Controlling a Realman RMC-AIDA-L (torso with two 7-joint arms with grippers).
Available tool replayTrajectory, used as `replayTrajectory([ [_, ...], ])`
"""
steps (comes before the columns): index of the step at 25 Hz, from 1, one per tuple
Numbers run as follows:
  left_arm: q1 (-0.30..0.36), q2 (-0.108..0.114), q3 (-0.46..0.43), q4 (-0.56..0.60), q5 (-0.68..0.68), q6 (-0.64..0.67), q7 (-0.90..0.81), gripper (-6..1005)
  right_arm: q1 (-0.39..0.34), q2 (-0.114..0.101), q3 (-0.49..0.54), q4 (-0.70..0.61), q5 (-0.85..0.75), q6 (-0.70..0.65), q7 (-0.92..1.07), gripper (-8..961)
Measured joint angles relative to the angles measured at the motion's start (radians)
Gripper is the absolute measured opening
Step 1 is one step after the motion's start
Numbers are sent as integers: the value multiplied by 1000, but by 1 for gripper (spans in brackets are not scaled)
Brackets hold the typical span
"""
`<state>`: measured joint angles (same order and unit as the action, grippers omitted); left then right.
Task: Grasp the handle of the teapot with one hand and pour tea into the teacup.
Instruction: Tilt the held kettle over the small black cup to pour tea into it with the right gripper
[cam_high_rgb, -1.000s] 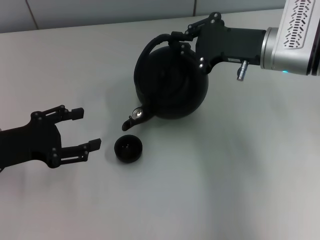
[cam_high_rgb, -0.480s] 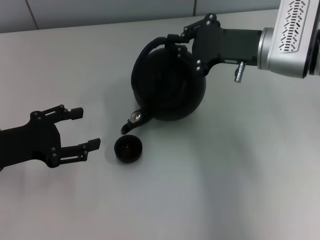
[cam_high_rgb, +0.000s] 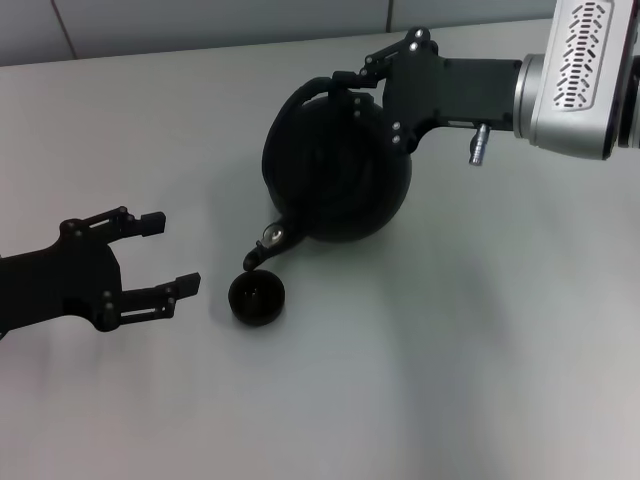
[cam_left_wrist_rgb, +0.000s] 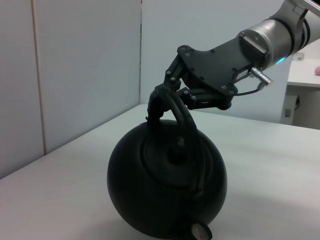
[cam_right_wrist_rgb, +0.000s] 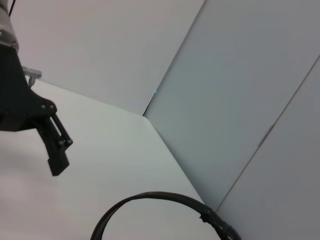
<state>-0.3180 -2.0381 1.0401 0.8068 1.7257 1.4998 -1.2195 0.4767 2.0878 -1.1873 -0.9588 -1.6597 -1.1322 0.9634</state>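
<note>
The matte-black teapot (cam_high_rgb: 335, 175) hangs tilted above the table, its spout (cam_high_rgb: 262, 247) pointing down just over the teacup (cam_high_rgb: 257, 298). My right gripper (cam_high_rgb: 350, 85) is shut on the handle (cam_high_rgb: 292, 103) at its thicker sleeve end. The left wrist view shows the teapot (cam_left_wrist_rgb: 167, 182), the handle (cam_left_wrist_rgb: 187, 125) and the right gripper (cam_left_wrist_rgb: 167, 95) clamped on the hoop's top. The handle's arc (cam_right_wrist_rgb: 150, 202) also shows in the right wrist view. My left gripper (cam_high_rgb: 168, 255) is open and empty, left of the teacup.
The pale table (cam_high_rgb: 480, 350) stretches around the objects. A grey wall (cam_high_rgb: 200, 20) runs along the table's far edge. The left gripper's fingers (cam_right_wrist_rgb: 55, 145) show far off in the right wrist view.
The right gripper has carried the teapot slightly left and tipped it further, bringing the spout down closer over the teacup. The left arm has barely moved.
</note>
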Motion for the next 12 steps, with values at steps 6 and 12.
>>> replayTrajectory([
  [6, 0, -3, 0, 0, 1, -12, 0, 847, 0, 0, -5, -10, -15, 1, 0, 84],
  [12, 0, -6, 0, 0, 1, -19, 2, 847, -11, 0, -7, -32, -24, 1, 0, 83],
])
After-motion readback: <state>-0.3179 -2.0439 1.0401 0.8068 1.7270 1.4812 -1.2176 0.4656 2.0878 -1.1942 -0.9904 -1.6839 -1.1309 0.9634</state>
